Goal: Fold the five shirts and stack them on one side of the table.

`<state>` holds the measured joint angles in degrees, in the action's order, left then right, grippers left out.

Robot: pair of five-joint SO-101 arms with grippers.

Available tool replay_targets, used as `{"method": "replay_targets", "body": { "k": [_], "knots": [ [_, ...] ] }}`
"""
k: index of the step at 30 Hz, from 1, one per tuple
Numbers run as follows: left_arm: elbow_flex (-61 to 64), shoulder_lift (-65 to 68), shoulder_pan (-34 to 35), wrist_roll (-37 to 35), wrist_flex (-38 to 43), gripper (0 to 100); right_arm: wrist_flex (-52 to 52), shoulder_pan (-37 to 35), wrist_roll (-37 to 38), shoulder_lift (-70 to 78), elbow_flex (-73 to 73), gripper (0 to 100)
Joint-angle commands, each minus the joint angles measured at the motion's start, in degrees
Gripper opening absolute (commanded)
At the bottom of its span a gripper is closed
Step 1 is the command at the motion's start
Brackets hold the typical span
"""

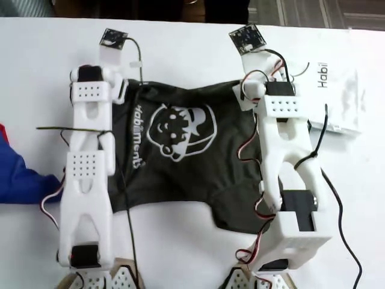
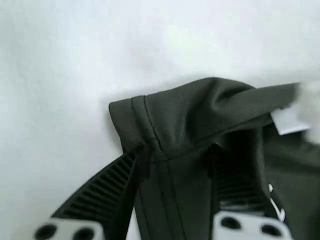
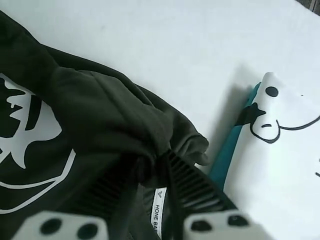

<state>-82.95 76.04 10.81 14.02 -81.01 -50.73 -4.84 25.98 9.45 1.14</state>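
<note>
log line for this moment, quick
left gripper: open over dark shirt | right gripper: shut on it | white shirt: far right | blue shirt: left edge

Obstacles: dark shirt (image 1: 180,174) spread over the middle of the table (image 1: 192,54), the left arm (image 1: 87,174) lying along one side of it and the right arm (image 1: 289,138) along the other. A blue shirt (image 1: 15,174) sits at the table edge just outside the left arm, a white folded shirt (image 1: 340,96) lies close beside the right arm's far end, and a black cable (image 1: 343,223) trails outside that arm. Free room: the bare far strip beyond the dark shirt, the near gap between the two arm bases, and the near corner past the cable.
</note>
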Motion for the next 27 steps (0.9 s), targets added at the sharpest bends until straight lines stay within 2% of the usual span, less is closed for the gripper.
{"method": "replay_targets", "body": {
  "k": [1,5,8,10,14,19,27],
  "knots": [
    [0.4,-1.3,-0.4,-0.2,1.0,21,0.0,0.0,0.0,-4.2,-3.0,1.9],
    [0.4,-1.3,-0.5,1.7,1.1,18,-0.1,0.0,0.0,-4.3,-3.0,1.9],
    [0.4,-1.2,-0.7,3.5,1.4,1,-0.1,0.0,0.0,-4.3,-3.0,1.9],
    [0.4,-1.2,-0.7,3.5,1.1,4,-0.1,0.0,0.0,-4.3,-3.0,1.9],
    [-2.3,-1.3,-1.2,3.5,0.4,3,-0.1,0.0,0.0,-4.3,-3.0,1.9],
    [-13.5,-1.3,-2.9,3.4,-7.3,3,-0.1,0.0,0.0,-4.3,-3.0,1.9],
    [-12.5,-10.5,-3.8,-0.5,-14.2,3,-0.1,0.0,0.0,-4.3,-3.0,1.9]
  ]
}}
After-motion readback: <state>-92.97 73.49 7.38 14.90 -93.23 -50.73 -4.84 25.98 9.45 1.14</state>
